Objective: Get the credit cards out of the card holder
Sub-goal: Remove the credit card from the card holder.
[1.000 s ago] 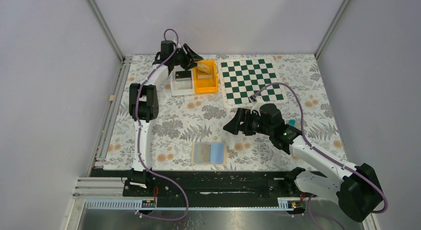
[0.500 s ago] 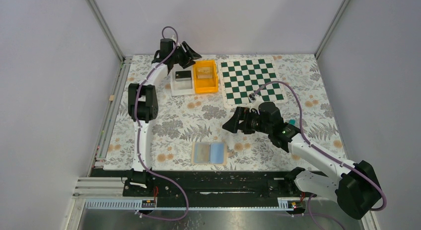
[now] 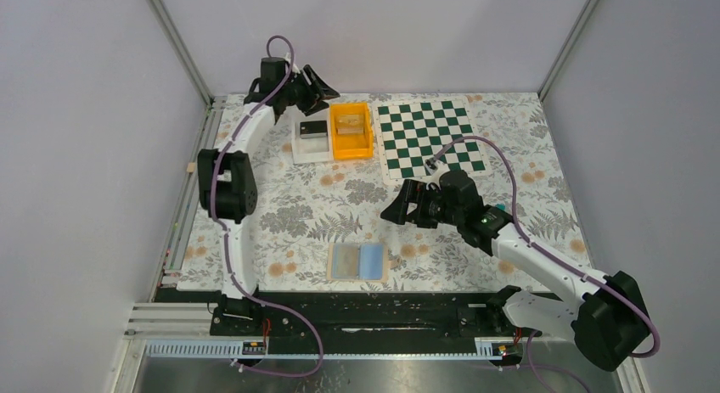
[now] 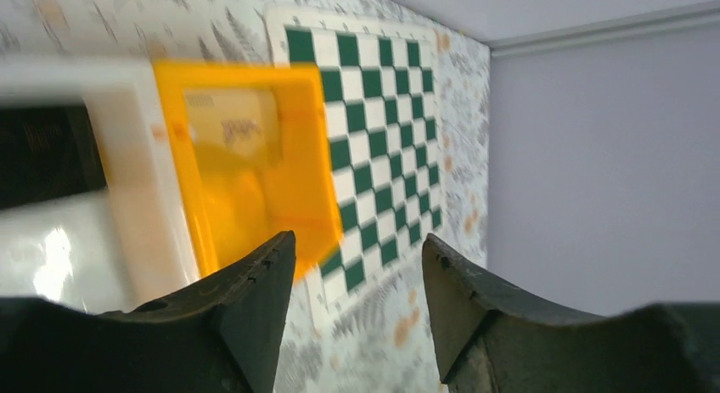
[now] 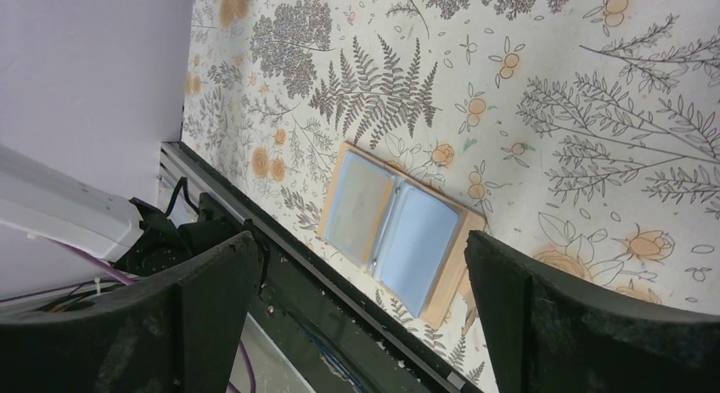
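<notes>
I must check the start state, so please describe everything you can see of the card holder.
The card holder lies open and flat on the table, near its front edge. Two light-blue panels, seemingly soft plastic, sit in a tan border with a centre fold. One panel looks greyer. Only the table touches it.

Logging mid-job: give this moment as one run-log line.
left gripper: open, empty, by orange plastic bin | right gripper: open, empty | light-blue tan-bordered bifold card holder: open flat, untouched
</notes>
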`<state>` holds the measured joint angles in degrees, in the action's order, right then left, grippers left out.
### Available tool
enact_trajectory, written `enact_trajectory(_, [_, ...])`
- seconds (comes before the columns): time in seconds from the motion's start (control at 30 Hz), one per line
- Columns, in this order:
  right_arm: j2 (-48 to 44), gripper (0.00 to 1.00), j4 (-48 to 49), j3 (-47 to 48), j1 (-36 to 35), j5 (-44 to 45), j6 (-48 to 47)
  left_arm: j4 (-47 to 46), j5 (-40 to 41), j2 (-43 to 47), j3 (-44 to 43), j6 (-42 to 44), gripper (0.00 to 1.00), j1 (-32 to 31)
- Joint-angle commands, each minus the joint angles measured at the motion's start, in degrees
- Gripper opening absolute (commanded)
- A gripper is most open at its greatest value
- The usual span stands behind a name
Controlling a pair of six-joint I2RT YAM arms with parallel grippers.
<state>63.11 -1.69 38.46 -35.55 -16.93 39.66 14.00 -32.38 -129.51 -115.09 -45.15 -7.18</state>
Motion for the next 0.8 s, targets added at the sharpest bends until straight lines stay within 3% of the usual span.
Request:
enact_trajectory(0.0, [-2.3, 0.95, -0.4, 1.1, 0.1, -0.3, 3.5, 5.1, -4.8, 16.2, 12.1, 1.0, 0.55, -0.2])
enact_trajectory(0.27, [-1.4, 0.78, 0.2, -0.8, -2.6, 0.8, 7.4, 7.0, -4.9, 43.0, 43.1, 2.7, 0.54, -2.4])
enact_trajectory(0.43, [1.5, 0.76, -3.4, 1.3, -9.5, 8.5, 8.2, 17.3, -2.1, 55.8, 53.5, 11.4, 0.56, -2.5])
enact_trajectory(0.57, [6.1, 0.78, -7.2, 5.4, -16.7, 16.0, 9.4, 24.9, 5.8, 65.6, 58.0, 17.4, 0.58, -2.5])
enact_trajectory(0.77, [17.7, 0.80, -15.7, 14.3, -25.3, 32.1, 15.8, 27.5, 28.0, 77.2, 64.1, 16.7, 0.66, -1.6])
